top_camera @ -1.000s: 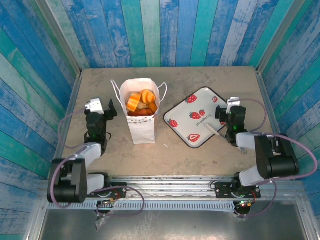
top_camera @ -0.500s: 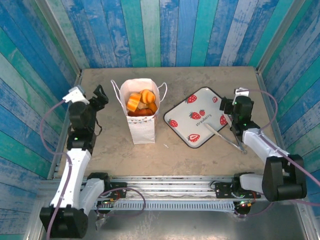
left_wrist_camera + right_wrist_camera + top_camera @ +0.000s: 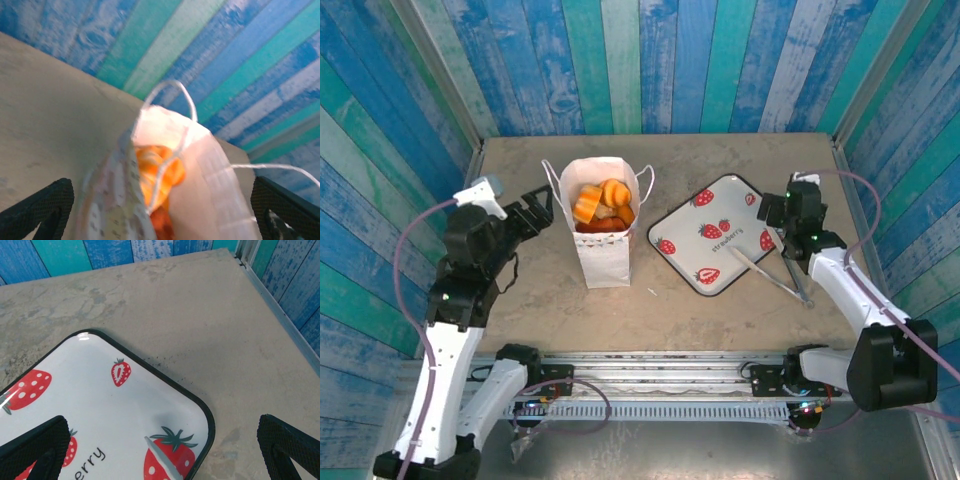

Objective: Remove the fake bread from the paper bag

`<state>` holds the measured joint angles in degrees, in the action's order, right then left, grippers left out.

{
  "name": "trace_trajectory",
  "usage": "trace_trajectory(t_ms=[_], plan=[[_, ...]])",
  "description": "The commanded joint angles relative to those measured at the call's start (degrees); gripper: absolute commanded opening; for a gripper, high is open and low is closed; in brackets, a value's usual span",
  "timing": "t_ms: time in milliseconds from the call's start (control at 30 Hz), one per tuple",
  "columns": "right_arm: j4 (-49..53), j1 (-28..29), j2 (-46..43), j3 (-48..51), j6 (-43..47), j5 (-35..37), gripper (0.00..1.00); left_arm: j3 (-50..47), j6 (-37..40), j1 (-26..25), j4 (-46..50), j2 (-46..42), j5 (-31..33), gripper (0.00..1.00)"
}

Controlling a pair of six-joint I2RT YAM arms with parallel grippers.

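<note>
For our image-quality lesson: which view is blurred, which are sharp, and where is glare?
Left wrist view: blurred, the paper bag and fake bread smeared. Right wrist view: sharp, a glare spot on the tray. Top external view: sharp, evenly lit.

The left arm (image 3: 445,330) stands tall just left of the paper bag (image 3: 604,252), elbow bent; its left gripper (image 3: 534,211) points at the bag's rim, jaws spread wide; the right arm (image 3: 847,288) reaches forward well right of the bag; the right gripper (image 3: 772,212) is held well above the table, jaws wide apart.
</note>
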<state>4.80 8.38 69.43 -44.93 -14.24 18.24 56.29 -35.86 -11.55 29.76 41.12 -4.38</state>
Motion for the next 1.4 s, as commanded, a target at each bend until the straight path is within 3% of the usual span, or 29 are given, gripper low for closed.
trace_trajectory(t_ms=[0,133,367,500,733,967,1200,1367], plan=[[5.4,1.9,-0.2,-2.2,-1.2,2.9,1.00,-0.5,-1.5,-4.5,1.4,2.3,1.0,0.92],[8.8,4.5,-0.2,-4.0,-0.9,4.8,1.00,0.1,-0.5,-9.2,1.0,7.3,4.4,0.86],[18.9,8.1,-0.3,-8.6,-1.4,6.0,1.00,0.4,-0.4,-9.4,1.5,10.8,10.5,0.63],[22.9,9.9,-1.4,-9.5,-2.6,5.8,1.00,1.5,0.3,-9.4,2.2,13.5,12.9,0.54],[27.8,12.2,-3.3,-10.0,-4.7,2.1,1.00,4.0,2.5,-9.3,0.9,18.4,13.5,0.43],[35.6,15.5,-0.5,-13.3,-5.5,-5.7,1.00,6.8,5.7,-9.3,0.0,21.8,17.6,0.38],[41.4,23.5,4.0,-15.9,-5.4,-7.0,1.00,8.5,7.5,-9.3,2.0,25.1,19.6,0.33],[41.1,29.8,7.9,-15.5,-6.1,-10.5,1.00,8.8,8.6,-9.3,1.8,25.4,21.4,0.22]])
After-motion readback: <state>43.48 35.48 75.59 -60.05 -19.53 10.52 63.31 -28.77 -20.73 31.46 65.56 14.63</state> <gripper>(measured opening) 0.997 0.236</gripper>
